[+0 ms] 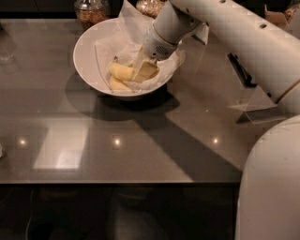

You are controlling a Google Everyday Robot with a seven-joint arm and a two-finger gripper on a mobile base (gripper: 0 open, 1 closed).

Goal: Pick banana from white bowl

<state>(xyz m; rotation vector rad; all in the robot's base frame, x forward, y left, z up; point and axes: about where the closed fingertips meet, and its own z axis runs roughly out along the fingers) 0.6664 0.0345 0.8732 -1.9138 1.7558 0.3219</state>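
The white bowl point(84, 51) stands at the back middle of the dark table, lined with white paper. Two yellow bananas lie in it. The plumper banana point(120, 71) lies across the middle, and a thinner, paler one point(117, 85) lies just in front of it. My gripper point(143, 71) reaches down into the bowl from the upper right and sits at the right end of the plumper banana, touching or nearly touching it. That end of the banana is hidden behind the gripper.
Two glass jars point(90, 11) point(150, 5) stand behind the bowl. My white arm point(234, 33) crosses the upper right and my base point(272, 187) fills the lower right. The table's front edge point(117, 183) runs across the lower part.
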